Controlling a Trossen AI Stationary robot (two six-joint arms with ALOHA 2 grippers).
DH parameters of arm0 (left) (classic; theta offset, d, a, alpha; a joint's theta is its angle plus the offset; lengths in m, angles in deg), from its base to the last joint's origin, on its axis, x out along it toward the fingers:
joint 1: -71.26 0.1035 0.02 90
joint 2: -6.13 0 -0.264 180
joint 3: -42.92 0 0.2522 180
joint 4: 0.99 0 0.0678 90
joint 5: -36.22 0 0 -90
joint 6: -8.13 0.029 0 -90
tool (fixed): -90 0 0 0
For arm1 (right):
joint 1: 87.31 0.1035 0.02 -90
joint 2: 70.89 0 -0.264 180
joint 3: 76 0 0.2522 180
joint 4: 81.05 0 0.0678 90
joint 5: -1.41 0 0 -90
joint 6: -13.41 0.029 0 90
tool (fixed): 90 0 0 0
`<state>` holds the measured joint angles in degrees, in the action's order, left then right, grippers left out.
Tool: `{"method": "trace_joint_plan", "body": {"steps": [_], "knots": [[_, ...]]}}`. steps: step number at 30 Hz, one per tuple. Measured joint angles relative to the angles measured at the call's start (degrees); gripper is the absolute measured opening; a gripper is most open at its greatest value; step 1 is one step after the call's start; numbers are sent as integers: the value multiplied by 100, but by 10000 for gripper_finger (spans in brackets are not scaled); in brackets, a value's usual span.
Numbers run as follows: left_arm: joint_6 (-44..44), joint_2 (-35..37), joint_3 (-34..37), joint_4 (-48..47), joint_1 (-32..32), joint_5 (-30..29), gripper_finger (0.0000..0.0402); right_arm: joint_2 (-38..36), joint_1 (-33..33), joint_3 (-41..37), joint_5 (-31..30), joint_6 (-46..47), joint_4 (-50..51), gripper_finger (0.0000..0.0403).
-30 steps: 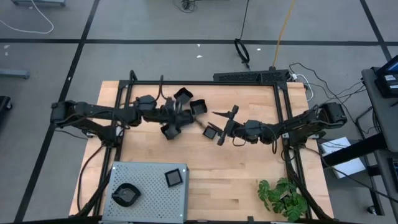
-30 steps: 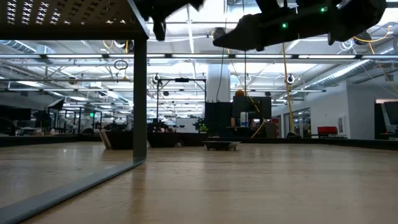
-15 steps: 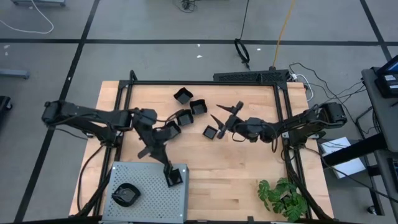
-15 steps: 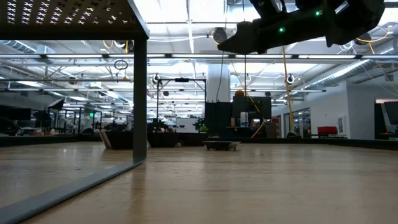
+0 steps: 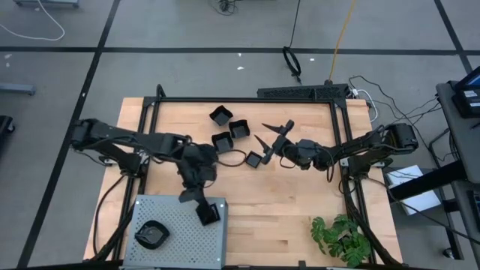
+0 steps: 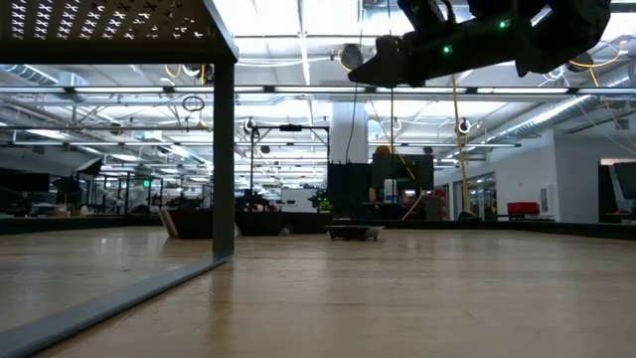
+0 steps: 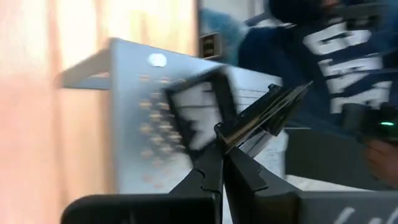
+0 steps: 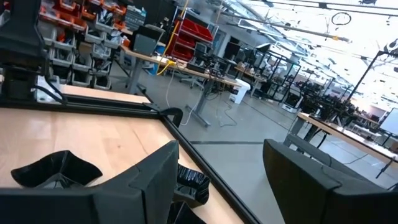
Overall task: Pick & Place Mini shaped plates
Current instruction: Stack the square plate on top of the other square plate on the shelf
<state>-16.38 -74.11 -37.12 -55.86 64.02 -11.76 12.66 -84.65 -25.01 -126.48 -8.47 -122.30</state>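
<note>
The large grey perforated metal tray (image 5: 176, 225) sits at the near left corner of the light wooden table (image 5: 300, 202) and serves as the landmark. On it lie two of the small glossy black shallow dishes: a round one (image 5: 152, 235) toward the tray's left side, and a square one (image 5: 209, 214) at the tray's far right corner, its sides slightly skewed against the tray's edges. The left gripper (image 5: 187, 196) hangs over the tray's far edge, just beside that square dish, with its fingers clenched together on the thin edge of another black dish; in the left wrist view the pinched fingertips (image 7: 249, 124) point at the square dish (image 7: 199, 115) on the perforated sheet.

Farther from the tray, toward the middle and back of the table, four more black dishes form a loose cluster: one polygonal (image 5: 220, 115), one square (image 5: 239, 129), one square (image 5: 222, 140) and one square (image 5: 256, 159), each turned at its own angle. The right gripper (image 5: 271, 136) hovers just right of this cluster, well away from the tray, its two fingers spread wide and released, holding nothing.
</note>
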Motion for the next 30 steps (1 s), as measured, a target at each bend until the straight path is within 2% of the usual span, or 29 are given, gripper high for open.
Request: {"method": "trace_joint_plan", "body": {"steps": [2,7,17,30], "knots": [[140,-209,-82,-127,-1,-138,3,0,1,0,17,-55,2,222],[151,-474,-104,-173,19,-60,8,0,4,0,20,-120,5,222],[-426,-505,-95,167,52,-151,31,0,4,0,22,-131,142,222],[-815,-504,-92,188,-1,-175,33,0,7,0,24,-133,306,222]]}}
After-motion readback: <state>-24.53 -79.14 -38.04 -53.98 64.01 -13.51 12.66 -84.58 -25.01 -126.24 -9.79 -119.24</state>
